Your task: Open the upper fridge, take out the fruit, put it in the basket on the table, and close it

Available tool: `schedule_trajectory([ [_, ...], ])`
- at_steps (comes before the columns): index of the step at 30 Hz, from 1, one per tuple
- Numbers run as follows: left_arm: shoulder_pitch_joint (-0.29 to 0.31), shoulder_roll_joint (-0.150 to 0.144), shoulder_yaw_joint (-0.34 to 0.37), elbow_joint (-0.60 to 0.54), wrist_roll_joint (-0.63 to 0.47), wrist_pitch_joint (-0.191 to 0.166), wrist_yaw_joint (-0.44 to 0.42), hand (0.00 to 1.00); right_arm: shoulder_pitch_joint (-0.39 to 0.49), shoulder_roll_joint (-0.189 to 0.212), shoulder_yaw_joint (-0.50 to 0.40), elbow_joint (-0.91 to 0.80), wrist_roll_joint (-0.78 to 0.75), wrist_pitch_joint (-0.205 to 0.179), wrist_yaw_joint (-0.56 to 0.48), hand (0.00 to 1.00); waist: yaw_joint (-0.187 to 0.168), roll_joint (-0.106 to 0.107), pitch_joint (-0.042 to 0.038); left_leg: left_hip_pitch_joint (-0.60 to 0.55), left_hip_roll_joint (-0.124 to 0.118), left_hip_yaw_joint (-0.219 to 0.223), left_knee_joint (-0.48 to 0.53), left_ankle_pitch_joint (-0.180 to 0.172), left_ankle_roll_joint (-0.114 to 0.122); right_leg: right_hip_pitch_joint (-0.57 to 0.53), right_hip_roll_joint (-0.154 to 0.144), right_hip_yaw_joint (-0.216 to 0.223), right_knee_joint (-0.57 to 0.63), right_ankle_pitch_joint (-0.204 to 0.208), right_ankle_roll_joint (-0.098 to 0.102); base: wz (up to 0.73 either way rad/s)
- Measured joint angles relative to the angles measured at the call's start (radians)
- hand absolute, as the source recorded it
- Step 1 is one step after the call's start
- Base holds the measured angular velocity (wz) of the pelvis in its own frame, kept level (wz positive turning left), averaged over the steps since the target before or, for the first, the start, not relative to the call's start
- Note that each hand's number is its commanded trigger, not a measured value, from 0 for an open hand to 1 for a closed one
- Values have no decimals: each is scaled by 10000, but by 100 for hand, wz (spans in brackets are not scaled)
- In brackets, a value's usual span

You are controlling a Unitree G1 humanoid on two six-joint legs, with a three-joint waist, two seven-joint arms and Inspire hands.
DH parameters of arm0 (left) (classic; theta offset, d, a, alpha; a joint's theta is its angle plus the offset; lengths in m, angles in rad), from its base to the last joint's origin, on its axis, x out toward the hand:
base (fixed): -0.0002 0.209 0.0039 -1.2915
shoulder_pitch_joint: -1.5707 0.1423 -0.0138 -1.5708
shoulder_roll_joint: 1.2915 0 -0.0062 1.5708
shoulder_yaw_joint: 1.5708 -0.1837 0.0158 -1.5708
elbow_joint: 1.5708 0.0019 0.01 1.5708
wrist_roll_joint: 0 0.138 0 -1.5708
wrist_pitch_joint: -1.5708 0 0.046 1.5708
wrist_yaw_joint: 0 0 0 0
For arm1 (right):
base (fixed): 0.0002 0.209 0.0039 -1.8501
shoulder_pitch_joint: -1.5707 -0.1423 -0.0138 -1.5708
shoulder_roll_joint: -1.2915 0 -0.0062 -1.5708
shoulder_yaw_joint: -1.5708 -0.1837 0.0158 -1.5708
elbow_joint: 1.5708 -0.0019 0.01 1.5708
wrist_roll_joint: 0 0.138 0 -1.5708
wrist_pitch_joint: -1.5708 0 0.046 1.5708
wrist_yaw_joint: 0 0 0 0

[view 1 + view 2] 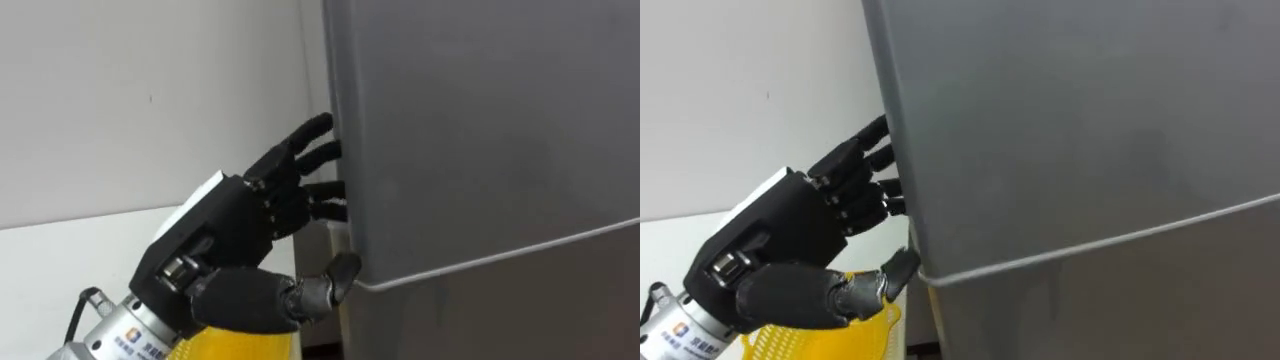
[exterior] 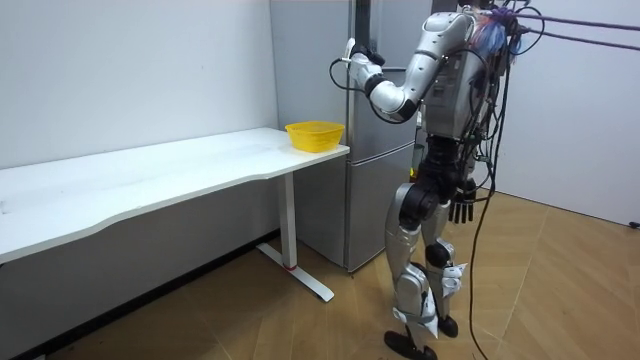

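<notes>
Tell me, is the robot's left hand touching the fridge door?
Touching. The left eye view shows the left hand meeting the side edge of the upper fridge door with no gap.

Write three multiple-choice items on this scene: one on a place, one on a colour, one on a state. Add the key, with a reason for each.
1. Where is the left robot hand?
A. Hanging down at the robot's side
B. At the left edge of the upper fridge door
C. Inside the fridge

2. What colour is the basket on the table?
A. Yellow
B. Blue
C. Black

3. How does the upper fridge door stand?
A. Swung wide open
B. Taken off
C. Shut

Key:
1 B: the hand lies against the door's left edge, just above the seam with the lower door.
2 A: the room view shows a yellow basket at the table's end beside the fridge.
3 C: the door's face runs flush with the lower door and nothing of the inside shows.
</notes>
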Motion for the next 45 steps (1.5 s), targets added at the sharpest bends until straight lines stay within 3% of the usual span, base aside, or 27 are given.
schedule_trajectory([
  [5,-3,98,-120,6,19,82,115,96,-77,-29,94,-5,3,-6,-6,0,-65,54,22,-10,-4,-3,-17,5,11,32,-3,19,11,22,21,1],
  [10,-51,89,-439,-5,19,90,-299,62,-70,-183,92,1,1,-6,-8,0,-70,206,37,-21,4,-9,-77,3,11,15,4,25,16,21,20,0],
  [12,-66,90,-570,-8,19,96,-375,1,-78,-202,92,0,1,-12,-12,0,-78,243,42,-20,10,-9,-72,4,10,2,6,33,14,20,18,0],
  [23,-488,105,-792,-9,20,171,-720,0,-63,-197,106,76,7,-71,-16,0,-69,199,67,-22,-5,20,-53,20,-4,-67,4,92,-34,13,14,0],
  [31,-1460,107,-1336,-45,2,171,-798,0,-59,-222,133,64,92,-99,-97,0,-83,268,21,22,-3,65,-67,21,-4,-41,8,134,-40,13,14,0],
  [45,-1609,-127,-1701,-469,-393,169,-820,0,-152,-240,291,310,327,-217,-179,0,-244,271,21,201,2,57,-80,22,-6,224,8,128,-162,13,13,0],
])
